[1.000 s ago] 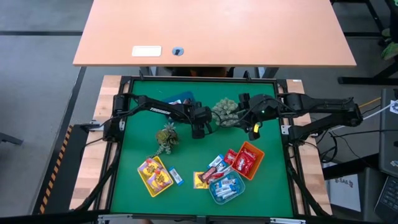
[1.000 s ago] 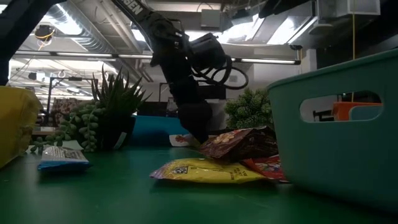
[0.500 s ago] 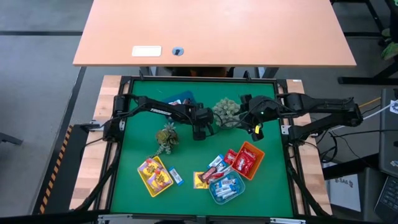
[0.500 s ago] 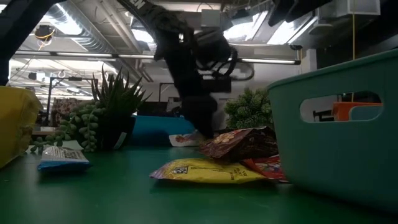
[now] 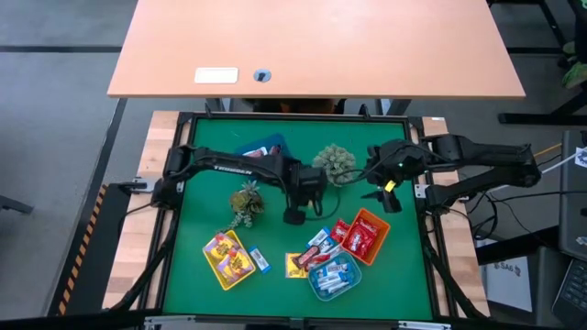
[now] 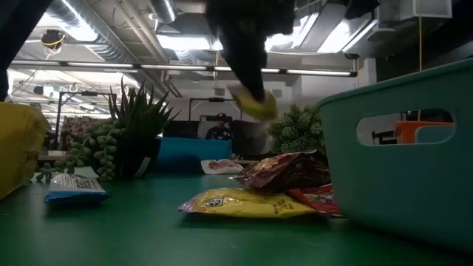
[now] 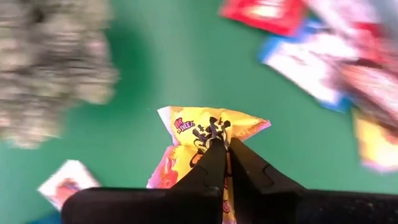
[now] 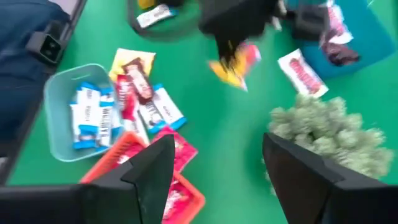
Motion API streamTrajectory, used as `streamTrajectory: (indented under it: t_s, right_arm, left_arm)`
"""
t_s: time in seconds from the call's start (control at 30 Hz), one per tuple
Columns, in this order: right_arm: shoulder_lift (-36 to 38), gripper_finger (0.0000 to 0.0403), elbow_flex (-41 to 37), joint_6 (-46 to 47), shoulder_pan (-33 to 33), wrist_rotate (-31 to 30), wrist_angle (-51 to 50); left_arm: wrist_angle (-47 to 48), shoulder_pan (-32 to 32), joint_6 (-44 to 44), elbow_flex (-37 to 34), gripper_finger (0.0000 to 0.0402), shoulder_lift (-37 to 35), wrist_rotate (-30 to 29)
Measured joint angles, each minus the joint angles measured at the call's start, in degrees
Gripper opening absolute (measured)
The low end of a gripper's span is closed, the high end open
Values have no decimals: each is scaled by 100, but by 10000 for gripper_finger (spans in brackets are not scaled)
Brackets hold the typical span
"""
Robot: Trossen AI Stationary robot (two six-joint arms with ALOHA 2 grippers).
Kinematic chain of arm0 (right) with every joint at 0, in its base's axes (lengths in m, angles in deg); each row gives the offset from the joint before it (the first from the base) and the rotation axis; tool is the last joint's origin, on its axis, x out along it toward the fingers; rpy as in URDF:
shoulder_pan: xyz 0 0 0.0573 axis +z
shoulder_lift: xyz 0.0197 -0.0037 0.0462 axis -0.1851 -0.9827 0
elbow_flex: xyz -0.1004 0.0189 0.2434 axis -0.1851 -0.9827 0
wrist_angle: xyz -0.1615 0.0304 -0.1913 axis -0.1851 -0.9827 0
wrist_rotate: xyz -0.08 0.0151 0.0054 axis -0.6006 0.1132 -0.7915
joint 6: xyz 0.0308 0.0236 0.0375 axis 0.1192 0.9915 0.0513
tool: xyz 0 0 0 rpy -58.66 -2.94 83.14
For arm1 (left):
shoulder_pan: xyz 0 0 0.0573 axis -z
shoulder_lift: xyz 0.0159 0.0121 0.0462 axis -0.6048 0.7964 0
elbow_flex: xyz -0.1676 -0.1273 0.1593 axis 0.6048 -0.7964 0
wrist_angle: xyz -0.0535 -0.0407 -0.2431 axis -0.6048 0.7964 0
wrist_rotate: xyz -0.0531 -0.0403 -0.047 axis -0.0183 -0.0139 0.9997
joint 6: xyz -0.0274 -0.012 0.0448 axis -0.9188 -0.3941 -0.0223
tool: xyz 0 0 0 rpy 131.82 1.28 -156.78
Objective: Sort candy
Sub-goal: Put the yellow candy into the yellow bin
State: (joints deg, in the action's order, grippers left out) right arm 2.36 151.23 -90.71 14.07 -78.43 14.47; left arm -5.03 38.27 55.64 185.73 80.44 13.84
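My left gripper (image 5: 294, 216) hangs over the middle of the green table (image 5: 197, 197), shut on a yellow candy (image 7: 193, 127). That candy also shows in the low view (image 6: 257, 108) and the right wrist view (image 8: 227, 70). My right gripper (image 5: 385, 196) is open in the air at the right, beside a grey-green plant (image 5: 335, 163). More candy lies in a yellow tray (image 5: 229, 259), an orange tray (image 5: 367, 236) and a pale blue tray (image 5: 335, 280). A loose yellow candy (image 5: 295, 266) and a blue-and-white one (image 5: 260, 260) lie flat on the table. My left gripper pinches the yellow candy between its two fingertips (image 7: 214, 152), near the middle of the wrapper's upper part (image 7: 208, 132). The fingers slant steeply down from above. The candy hangs below them, lifted clear of the table.
A blue tray (image 5: 264, 147) with a red candy stands at the far side. A spiky green plant (image 5: 245, 203) stands left of centre. Brown, red and blue-and-white candies (image 5: 321, 246) lie heaped between the orange and pale blue trays. Bare green table lies at the left.
My left gripper has risen from the table and come toward the near edge. The yellow candy, which did not show in the earlier low frames, now hangs from it clear of the table. My right gripper has drawn a little toward the table's right edge.
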Motion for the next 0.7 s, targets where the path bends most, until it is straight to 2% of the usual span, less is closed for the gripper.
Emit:
streamTrajectory:
  t_s: [0.13, 0.27, 0.43, 0.57, 0.7]
  right_arm:
    - [12, 244, -2, 493, 307, -46, -45]
    - [12, 244, -4, 948, 720, -372, -149]
    - [12, 244, -279, 1583, 1234, -1057, -83]
    - [12, 244, -648, 1967, 1516, -1328, -70]
    - [12, 244, -1058, 2323, 1666, -1520, 62]
  left_arm:
    - [1042, 444, -356, 515, 0, -2, 521]
    - [1834, 982, -949, 612, 0, -9, 898]
    - [2465, 1771, -2072, 489, 0, -11, 930]
    - [2679, 2383, -2731, 474, 0, -4, 928]
    - [2683, 2927, -3252, 474, 0, -7, 577]
